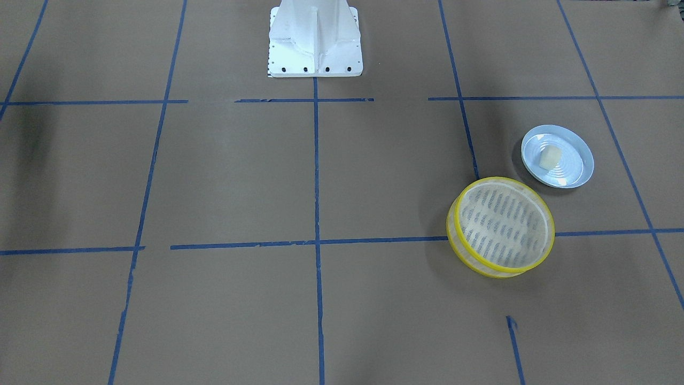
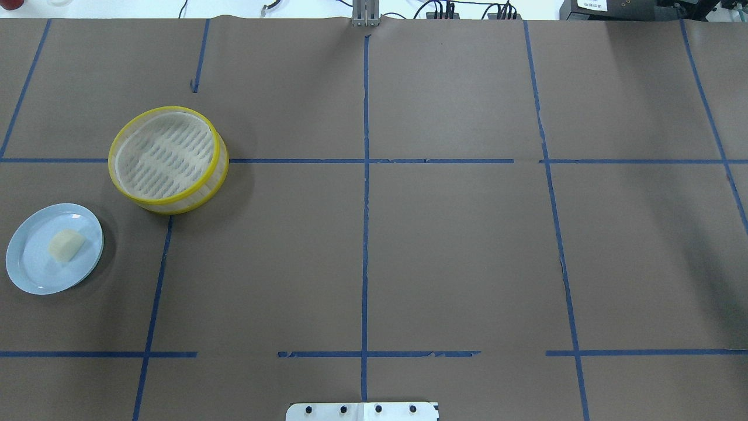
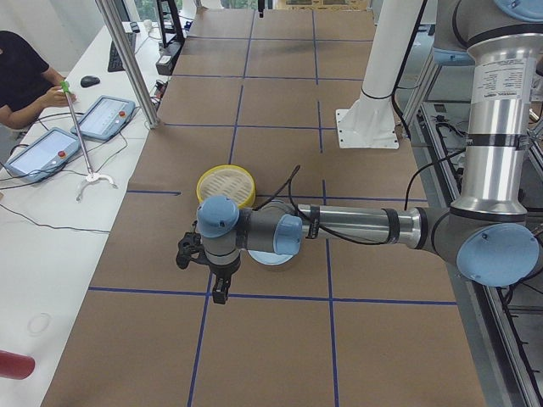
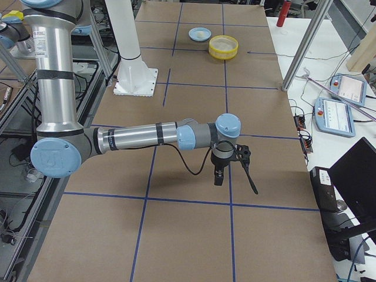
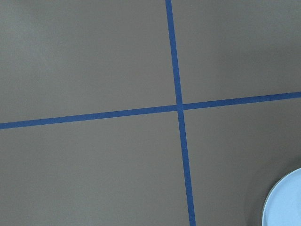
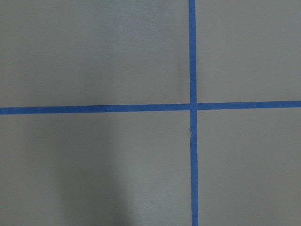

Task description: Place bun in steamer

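overhead exterior view: the bun [image 2: 65, 244] lies on the pale blue plate [image 2: 29, 273], near its middle, at the table's left edge. the steamer [image 2: 165, 155] stands upright on the brown table cover [image 2: 456, 245], near the plate but apart from it, farther from the robot base [image 2: 362, 411]. its slotted floor holds nothing. a blue tape line [image 2: 292, 161] runs under the steamer.

exterior front-facing view: the bun [image 1: 550, 158] sits on the plate [image 1: 580, 160], and the steamer [image 1: 505, 224] is just beside it, not touching.

exterior left view: the left gripper [image 3: 212, 284] points down over the table, beside the plate [image 3: 273, 262], well clear of the steamer [image 3: 226, 182]. it grasps nothing; how far its jaws are apart cannot be told.

exterior right view: the right gripper [image 4: 226, 179] hangs over bare table cover, well apart from the steamer [image 4: 223, 46]. it carries nothing; jaw opening cannot be told.

left wrist-mounted view: only the plate rim [image 5: 288, 202] and crossing tape show.
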### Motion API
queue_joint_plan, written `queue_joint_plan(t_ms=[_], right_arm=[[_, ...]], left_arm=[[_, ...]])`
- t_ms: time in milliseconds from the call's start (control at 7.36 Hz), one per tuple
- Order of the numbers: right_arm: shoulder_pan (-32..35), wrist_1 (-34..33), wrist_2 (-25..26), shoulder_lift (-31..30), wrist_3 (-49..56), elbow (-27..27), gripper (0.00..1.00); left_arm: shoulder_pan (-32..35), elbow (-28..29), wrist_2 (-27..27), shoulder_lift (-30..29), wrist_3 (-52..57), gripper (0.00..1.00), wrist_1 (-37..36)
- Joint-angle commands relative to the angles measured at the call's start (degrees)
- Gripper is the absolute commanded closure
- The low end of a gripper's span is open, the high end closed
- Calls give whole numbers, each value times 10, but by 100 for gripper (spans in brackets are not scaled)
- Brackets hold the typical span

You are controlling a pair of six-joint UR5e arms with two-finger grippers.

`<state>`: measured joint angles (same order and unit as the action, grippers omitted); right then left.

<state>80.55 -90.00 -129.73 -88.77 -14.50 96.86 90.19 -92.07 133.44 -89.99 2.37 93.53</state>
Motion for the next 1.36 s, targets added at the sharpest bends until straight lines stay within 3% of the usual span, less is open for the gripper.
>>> queue_joint_plan(t_ms=[0,272,680,1223], right_arm=[[0,0,0,0,0,0,0],[0,0,0,0,0,0,0],[0,0,0,0,0,1,0],[0,0,0,0,0,0,0]], left_arm=[[0,0,1,0,1,0,2],[0,-5,-1,-4,0,0,2],[-2,-82,-1,-8,-16,0,-14],[-126,-215,-19,15,-190,0,-31]])
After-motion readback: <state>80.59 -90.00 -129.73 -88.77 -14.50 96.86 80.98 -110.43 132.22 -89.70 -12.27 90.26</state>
